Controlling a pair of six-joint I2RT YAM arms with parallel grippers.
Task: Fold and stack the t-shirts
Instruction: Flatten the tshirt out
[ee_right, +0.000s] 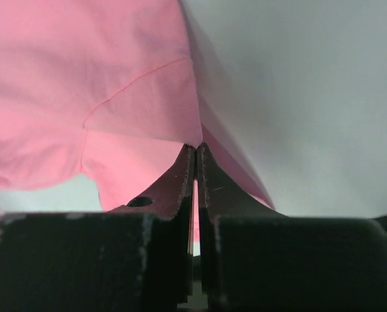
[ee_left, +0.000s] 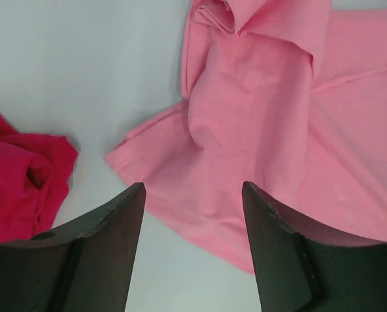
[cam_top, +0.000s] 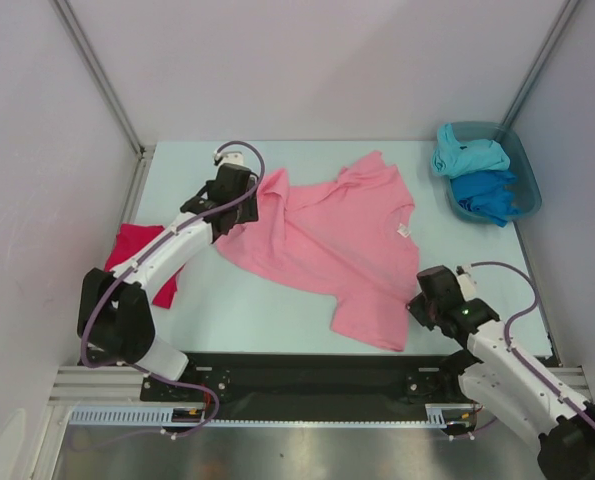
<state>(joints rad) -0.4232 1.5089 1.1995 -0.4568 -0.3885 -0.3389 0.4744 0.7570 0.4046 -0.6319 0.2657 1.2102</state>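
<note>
The light pink t-shirt (cam_top: 327, 235) lies spread and rumpled on the middle of the table, its white tag (cam_top: 404, 231) on the right side. My left gripper (cam_top: 239, 190) is open and empty above the shirt's left part; the wrist view shows its jaws wide apart (ee_left: 193, 195) over a pink corner (ee_left: 258, 130). My right gripper (cam_top: 424, 300) is shut on the pink shirt's near right edge, pinching cloth (ee_right: 82, 84) at the fingertips (ee_right: 197, 148). The crimson-magenta t-shirt (cam_top: 142, 250) lies bunched at the left under the left arm, and also shows in the left wrist view (ee_left: 17, 182).
A teal plastic tub (cam_top: 525, 165) at the back right holds a turquoise t-shirt (cam_top: 467, 155) and a blue t-shirt (cam_top: 487, 195). Grey walls and metal posts enclose the table. A black strip runs along the table's near edge (cam_top: 307, 365).
</note>
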